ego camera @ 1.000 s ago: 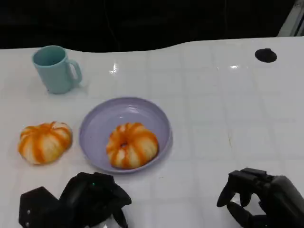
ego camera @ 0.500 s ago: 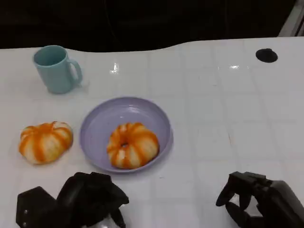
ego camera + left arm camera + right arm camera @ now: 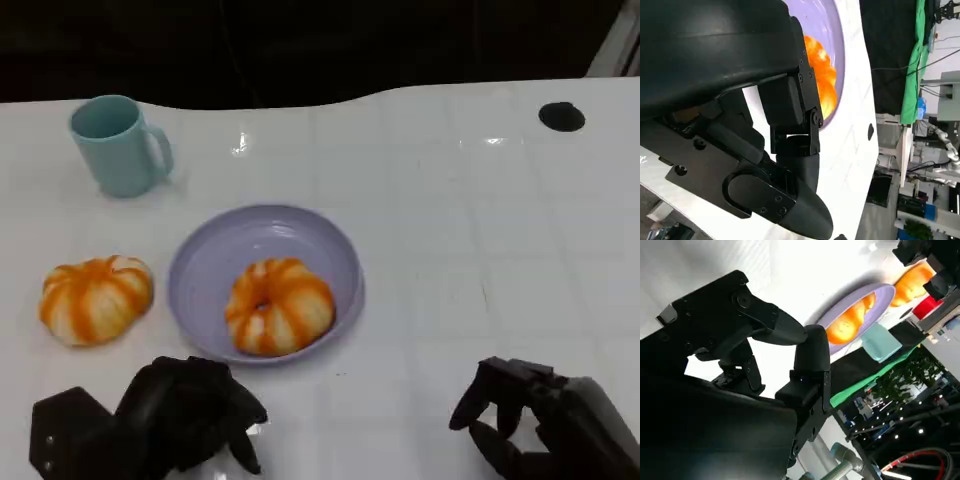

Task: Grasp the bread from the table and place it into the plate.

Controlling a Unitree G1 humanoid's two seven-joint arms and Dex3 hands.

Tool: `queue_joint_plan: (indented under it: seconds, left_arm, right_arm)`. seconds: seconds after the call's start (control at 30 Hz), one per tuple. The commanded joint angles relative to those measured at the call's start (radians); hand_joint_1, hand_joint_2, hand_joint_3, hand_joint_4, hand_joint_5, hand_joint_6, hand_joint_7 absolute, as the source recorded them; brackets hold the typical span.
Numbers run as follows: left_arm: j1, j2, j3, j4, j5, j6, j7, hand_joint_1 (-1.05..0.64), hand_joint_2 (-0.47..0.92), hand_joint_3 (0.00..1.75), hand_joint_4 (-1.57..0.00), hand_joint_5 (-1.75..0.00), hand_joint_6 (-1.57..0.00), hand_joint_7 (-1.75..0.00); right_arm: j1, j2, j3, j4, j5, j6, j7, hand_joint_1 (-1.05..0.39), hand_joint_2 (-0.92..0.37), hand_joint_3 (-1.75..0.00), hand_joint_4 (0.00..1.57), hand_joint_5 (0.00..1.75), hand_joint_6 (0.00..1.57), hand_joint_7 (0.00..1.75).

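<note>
Head view. White tiled tabletop (image 3: 480, 200) w/ round lavender shallow plate (image 3: 215, 255) near centre-left. One orange-and-white striped ring-shaped bread (image 3: 278, 305) lying inside plate, toward near-right part of its bowl. Second orange-and-white striped bread bun (image 3: 95, 299) on bare table just left of plate, apart from rim. Pale teal ceramic mug (image 3: 118, 145) upright at far left, handle to the right, well behind bun. Small black round disc (image 3: 561, 116) at far right on tabletop. Left hand (image 3: 185, 415) low at near edge, in front of plate, fingers curled inward w/ nothing in them; no contact w/ plate or either bread. Right hand (image 3: 525, 415) at near right, well apart from plate, fingers bent in a loose claw w/ gaps between them, holding nothing.

Left wrist view. Black shell and fingers (image 3: 790, 105) of left hand in close-up, bent in, nothing gripped. Beyond fingers, part of lavender plate (image 3: 836, 30) w/ striped bread (image 3: 821, 75) in it, on white table.

Right wrist view. Right hand fingers (image 3: 812, 355) nearly closed, empty. Past them: plate rim (image 3: 880, 292), bread in plate (image 3: 847, 322), teal mug (image 3: 880, 342), bun on table (image 3: 912, 280) partly hidden behind black hand parts.
</note>
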Motion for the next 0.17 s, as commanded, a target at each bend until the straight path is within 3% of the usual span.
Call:
queue_joint_plan:
  seconds: [0.03,0.17]
  left_arm:
    - [0.005,0.016,0.007,0.001,-0.01,0.003,-0.012,-1.05,0.78,0.0,-1.5,-0.93,-1.57,-0.49]
    - [0.009,0.019,0.006,-0.005,0.004,0.002,0.0,-1.05,0.79,0.0,-1.5,-0.93,-1.57,-0.49]
  right_arm:
    - [0.006,0.004,-0.001,-0.006,0.034,-0.004,0.024,-0.37,-0.58,-1.0,0.68,1.75,0.6,1.51]
    - [0.01,0.015,-0.005,-0.013,0.058,0.002,0.048,-0.36,-0.58,-1.0,0.69,1.75,0.62,1.48]
